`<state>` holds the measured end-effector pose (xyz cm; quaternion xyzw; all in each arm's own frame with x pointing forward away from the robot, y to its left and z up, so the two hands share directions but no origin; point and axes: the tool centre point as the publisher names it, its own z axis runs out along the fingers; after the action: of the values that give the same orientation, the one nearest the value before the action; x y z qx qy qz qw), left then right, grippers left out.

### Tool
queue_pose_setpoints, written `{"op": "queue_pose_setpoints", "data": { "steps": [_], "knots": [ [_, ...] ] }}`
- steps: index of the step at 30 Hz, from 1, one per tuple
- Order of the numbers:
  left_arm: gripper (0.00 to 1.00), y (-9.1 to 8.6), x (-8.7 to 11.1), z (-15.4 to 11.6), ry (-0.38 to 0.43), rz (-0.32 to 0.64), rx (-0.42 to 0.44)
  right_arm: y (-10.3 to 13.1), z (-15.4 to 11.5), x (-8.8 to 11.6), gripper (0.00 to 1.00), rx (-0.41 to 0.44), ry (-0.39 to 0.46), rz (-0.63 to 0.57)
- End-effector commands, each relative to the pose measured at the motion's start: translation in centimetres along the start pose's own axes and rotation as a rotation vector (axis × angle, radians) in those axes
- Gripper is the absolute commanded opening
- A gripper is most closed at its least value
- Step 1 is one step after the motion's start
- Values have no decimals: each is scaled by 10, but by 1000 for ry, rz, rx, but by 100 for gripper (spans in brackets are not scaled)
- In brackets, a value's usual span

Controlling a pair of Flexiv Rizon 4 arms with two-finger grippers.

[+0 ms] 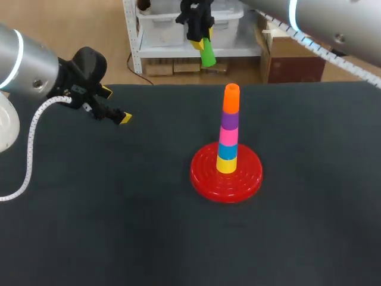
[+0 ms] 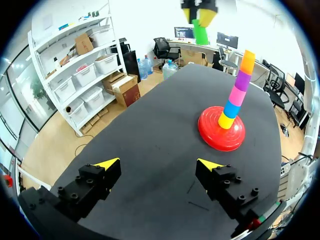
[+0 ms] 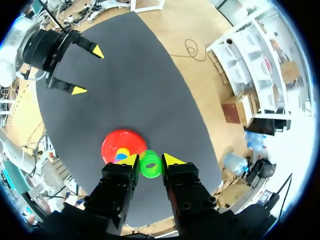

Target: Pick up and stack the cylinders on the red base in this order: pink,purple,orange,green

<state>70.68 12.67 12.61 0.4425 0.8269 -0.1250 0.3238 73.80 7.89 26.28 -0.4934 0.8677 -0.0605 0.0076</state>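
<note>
The red base [image 1: 226,173] stands mid-table with a stack on its peg: yellow, blue, pink [image 1: 228,136], purple [image 1: 230,120] and orange [image 1: 231,99] on top. High above and behind the stack, my right gripper [image 1: 201,43] is shut on the green cylinder [image 1: 208,53]. In the right wrist view the green cylinder [image 3: 150,164] sits between the yellow fingertips, with the red base [image 3: 120,145] far below. My left gripper [image 1: 116,104] is open and empty near the table's back left; in its own view the gripper [image 2: 157,162] faces the stack [image 2: 236,90].
The black table top [image 1: 119,208] spreads wide around the base. My left arm's white cable [image 1: 33,143] hangs over the table's left side.
</note>
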Motion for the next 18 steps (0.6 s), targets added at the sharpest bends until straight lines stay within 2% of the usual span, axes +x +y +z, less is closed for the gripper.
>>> {"op": "queue_pose_setpoints", "data": {
  "steps": [1, 8, 18],
  "knots": [
    [100, 0, 0, 0, 0, 0, -1, 23, 0, 49, 0, 119, -468, 19],
    [100, 0, 0, 0, 0, 0, -1, 29, 0, 61, 0, 129, -566, 99],
    [100, 0, 0, 0, 0, 0, -1, 27, -13, 67, 0, 111, -646, 139]
  ]
}}
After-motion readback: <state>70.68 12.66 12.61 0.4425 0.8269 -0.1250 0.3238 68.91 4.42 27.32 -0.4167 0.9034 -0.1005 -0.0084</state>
